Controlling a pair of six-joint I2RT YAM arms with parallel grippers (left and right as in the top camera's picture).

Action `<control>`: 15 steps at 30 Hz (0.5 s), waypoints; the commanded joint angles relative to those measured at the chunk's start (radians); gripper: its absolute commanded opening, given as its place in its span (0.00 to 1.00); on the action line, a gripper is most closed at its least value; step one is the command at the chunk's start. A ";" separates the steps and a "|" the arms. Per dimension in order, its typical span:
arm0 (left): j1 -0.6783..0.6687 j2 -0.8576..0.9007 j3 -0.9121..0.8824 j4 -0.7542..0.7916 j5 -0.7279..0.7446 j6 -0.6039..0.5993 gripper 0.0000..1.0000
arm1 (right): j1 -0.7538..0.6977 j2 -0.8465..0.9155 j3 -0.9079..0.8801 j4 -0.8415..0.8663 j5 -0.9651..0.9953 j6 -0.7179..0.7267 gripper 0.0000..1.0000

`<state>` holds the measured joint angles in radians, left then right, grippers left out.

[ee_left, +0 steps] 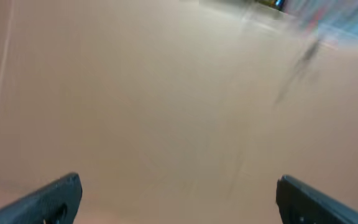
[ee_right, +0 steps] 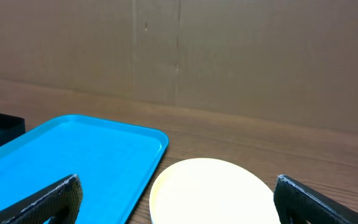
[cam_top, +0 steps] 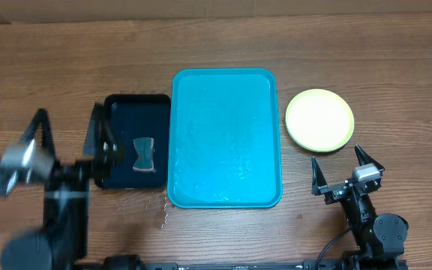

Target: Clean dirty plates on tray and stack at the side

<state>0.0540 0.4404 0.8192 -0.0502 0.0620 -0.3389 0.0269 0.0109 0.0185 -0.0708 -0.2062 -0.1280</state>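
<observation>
wooden table (cam_top: 216,45): spans the whole overhead view, with brown cardboard behind it in the right wrist view. tray (cam_top: 201,112): lies at the middle of the table, turquoise, long sides running away from the arms, showing only its own glossy floor. black tray (cam_top: 122,112): sits just beside the turquoise one on its left, smaller. plate (cam_top: 319,118): rests on the table to the right of the tray, apart from its rim, lime-green edge and pale centre; cannot tell whether others lie beneath. left gripper (cam_top: 70,139): blurred, hangs at the black tray's left edge, fingers spread wide, holding nothing. right gripper (cam_top: 340,163): sits just short of the plate's near edge, fingers likewise spread wide, holding nothing. sponge (cam_top: 145,153): lies inside the black tray, bluish, pinched at the waist.
</observation>
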 commanded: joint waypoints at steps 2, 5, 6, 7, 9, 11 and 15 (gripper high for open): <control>-0.009 -0.132 -0.123 0.127 0.035 -0.009 1.00 | 0.000 -0.008 -0.011 0.006 -0.004 0.000 1.00; -0.009 -0.219 -0.215 0.232 0.032 -0.009 1.00 | 0.000 -0.008 -0.011 0.006 -0.004 0.000 1.00; -0.009 -0.243 -0.243 0.260 0.032 -0.009 1.00 | 0.000 -0.008 -0.011 0.006 -0.004 0.000 1.00; -0.010 -0.266 -0.271 0.288 0.032 -0.009 1.00 | 0.000 -0.008 -0.011 0.006 -0.004 0.000 1.00; -0.009 -0.315 -0.332 0.343 0.032 -0.010 1.00 | 0.000 -0.008 -0.011 0.006 -0.004 0.000 1.00; -0.009 -0.363 -0.393 0.397 0.032 -0.010 1.00 | 0.000 -0.008 -0.011 0.006 -0.004 0.000 1.00; -0.010 -0.439 -0.496 0.478 0.032 -0.010 1.00 | 0.000 -0.008 -0.011 0.006 -0.004 0.000 1.00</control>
<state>0.0517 0.0463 0.3759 0.4004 0.0837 -0.3408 0.0269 0.0109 0.0185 -0.0708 -0.2058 -0.1280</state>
